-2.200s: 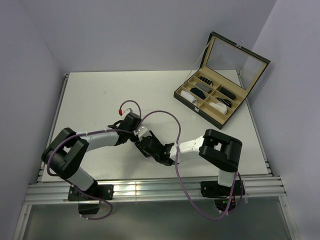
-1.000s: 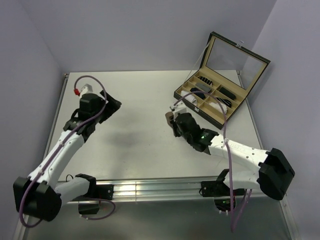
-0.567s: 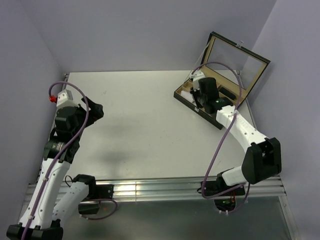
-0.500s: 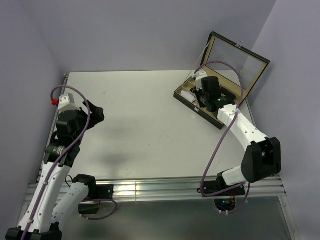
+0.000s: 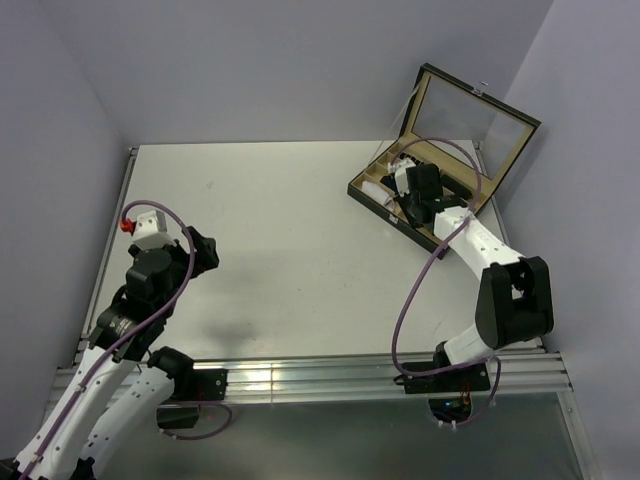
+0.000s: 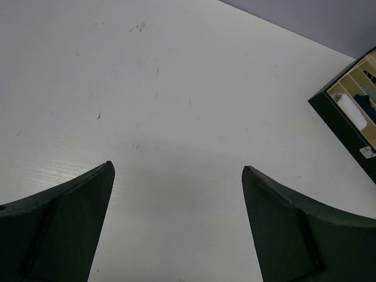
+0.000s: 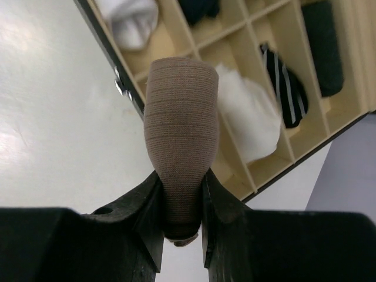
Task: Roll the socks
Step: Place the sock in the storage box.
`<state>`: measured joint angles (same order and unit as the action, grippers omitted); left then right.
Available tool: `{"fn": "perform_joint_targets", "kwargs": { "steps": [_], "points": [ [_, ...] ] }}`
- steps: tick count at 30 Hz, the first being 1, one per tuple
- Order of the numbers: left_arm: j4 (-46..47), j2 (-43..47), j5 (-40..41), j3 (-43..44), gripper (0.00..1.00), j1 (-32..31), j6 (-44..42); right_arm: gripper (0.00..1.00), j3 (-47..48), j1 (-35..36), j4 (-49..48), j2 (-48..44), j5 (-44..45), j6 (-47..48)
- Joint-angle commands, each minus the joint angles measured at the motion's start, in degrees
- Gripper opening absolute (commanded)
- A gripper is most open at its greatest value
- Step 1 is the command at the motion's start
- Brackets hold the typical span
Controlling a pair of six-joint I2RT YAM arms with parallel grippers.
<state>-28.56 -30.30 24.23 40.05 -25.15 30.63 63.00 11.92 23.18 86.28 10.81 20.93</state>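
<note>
The socks show as one tan-brown roll (image 7: 181,117); only its tan outer fabric is visible. My right gripper (image 7: 182,176) is shut on the roll's lower end and holds it in the air over the front edge of the open compartment box (image 7: 126,88), next to a white roll (image 7: 249,126). In the top view the right gripper (image 5: 405,198) hangs over the box's front cells and hides the roll. My left gripper (image 6: 176,167) is open with nothing between its fingers, above bare table at the left (image 5: 203,248).
The box (image 5: 400,222) stands at the back right with its glass lid (image 5: 470,110) raised. Its cells hold white (image 7: 129,17), striped (image 7: 285,82) and dark (image 7: 320,44) rolls. The left wrist view catches the box corner (image 6: 346,117) at far right.
My right arm has swung from mid-table to the box, carrying the roll. My left arm has pulled back to the left and upward, its jaws open.
</note>
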Motion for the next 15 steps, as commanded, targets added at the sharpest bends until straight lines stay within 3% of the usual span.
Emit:
{"fn": "perform_joint_targets", "kwargs": {
  "steps": [1,15],
  "points": [
    [0.4,0.5,4.0,-0.6,0.94,-1.8,-0.9,0.0,-3.2,-0.8,-2.5,-1.2,0.2,2.4],
    [-0.8,-0.6,8.3,-0.1,0.93,-4.1,0.6,0.0,1.7,-4.3,-0.8,7.4,-4.2,5.8]
  ]
}}
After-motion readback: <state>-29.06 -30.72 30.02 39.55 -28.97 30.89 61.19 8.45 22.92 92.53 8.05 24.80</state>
